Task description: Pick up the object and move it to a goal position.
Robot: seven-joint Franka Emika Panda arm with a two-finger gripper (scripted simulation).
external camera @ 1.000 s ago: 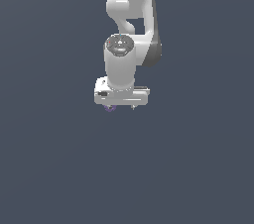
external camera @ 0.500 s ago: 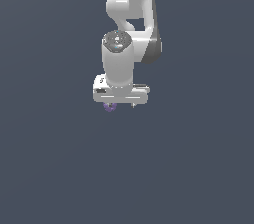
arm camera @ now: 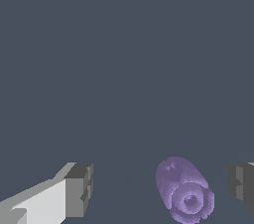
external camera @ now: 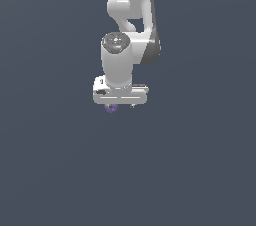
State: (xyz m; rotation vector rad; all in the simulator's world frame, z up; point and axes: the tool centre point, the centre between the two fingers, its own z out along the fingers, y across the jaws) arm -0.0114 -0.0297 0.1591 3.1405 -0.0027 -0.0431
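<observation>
Flat grey-blue floor everywhere. The exterior view mostly hides the purple ball; the wrist view shows it sitting loose between the spread-apart gripper fingers.

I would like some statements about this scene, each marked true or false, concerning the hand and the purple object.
1. The hand is open. True: a wide gap shows between its two fingers.
2. The purple object lies between the fingers. True, and nearer to one finger than to the other.
3. Both fingers press on the purple object. False: in the wrist view, floor shows between it and each finger.
4. The object is red and cube-shaped. False: it is purple and rounded, with a bumpy surface.
5. In the exterior view the object is fully visible. False: only a small part shows under the hand.
</observation>
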